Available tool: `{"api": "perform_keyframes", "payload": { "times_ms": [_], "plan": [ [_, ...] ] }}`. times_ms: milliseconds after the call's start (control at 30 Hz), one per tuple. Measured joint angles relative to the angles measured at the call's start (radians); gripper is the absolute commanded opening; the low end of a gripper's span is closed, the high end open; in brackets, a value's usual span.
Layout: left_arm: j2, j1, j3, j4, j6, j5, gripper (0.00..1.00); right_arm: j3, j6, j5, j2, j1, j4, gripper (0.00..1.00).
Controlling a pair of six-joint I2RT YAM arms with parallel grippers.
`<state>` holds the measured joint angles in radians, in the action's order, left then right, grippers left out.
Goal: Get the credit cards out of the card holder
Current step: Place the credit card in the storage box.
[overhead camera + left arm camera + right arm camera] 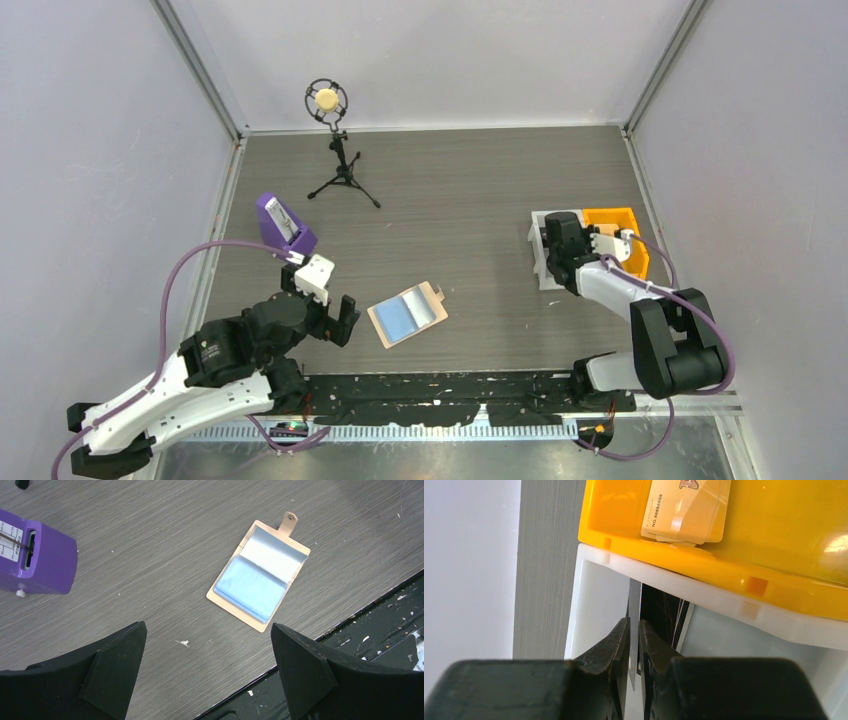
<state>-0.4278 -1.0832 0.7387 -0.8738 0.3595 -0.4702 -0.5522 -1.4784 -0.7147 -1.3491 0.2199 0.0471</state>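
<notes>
1. Left tool [207,626], jaws wide apart, hangs above the table [150,555].
2. Right tool [634,622], jaws almost together either side of a thin card [634,600] standing edge-on in the white bin [599,605]; grip unclear.
3. Orange bin [724,570] holds credit cards [686,510].
4. Card holder [257,575] lies open on the table near the left tool, blue inside showing.

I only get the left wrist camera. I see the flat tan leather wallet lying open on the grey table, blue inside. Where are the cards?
Observer: At least two yellowish plastic cards lie inside the orange plastic bin, far over on the right side of the table.
Operator: Are those the only ones? What is the other arm doing?
Observer: A thin pale card stands on edge between the fingers of the right gripper, at the white plastic bin beside the orange one. I cannot tell if it is pinched or let go.
</notes>
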Motion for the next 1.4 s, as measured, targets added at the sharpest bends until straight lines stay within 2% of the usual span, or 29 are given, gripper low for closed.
{"api": "perform_keyframes", "payload": {
  "times_ms": [700,1033,1200,1400],
  "plan": [
    [0.000,0.000,-0.001,0.000,0.002,0.000,1.00,-0.086,0.098,0.029,-0.079,-0.008,-0.087,0.33],
    [0.000,0.000,-0.002,0.000,0.004,0.000,1.00,-0.127,0.208,0.045,-0.102,-0.021,-0.089,0.40],
    [0.000,0.000,-0.002,0.000,0.004,0.000,1.00,-0.129,0.256,0.071,-0.048,-0.038,-0.105,0.47],
    [0.001,0.000,-0.003,0.000,0.004,0.000,1.00,-0.141,0.323,0.100,0.055,-0.043,-0.154,0.49]
  ]
}}
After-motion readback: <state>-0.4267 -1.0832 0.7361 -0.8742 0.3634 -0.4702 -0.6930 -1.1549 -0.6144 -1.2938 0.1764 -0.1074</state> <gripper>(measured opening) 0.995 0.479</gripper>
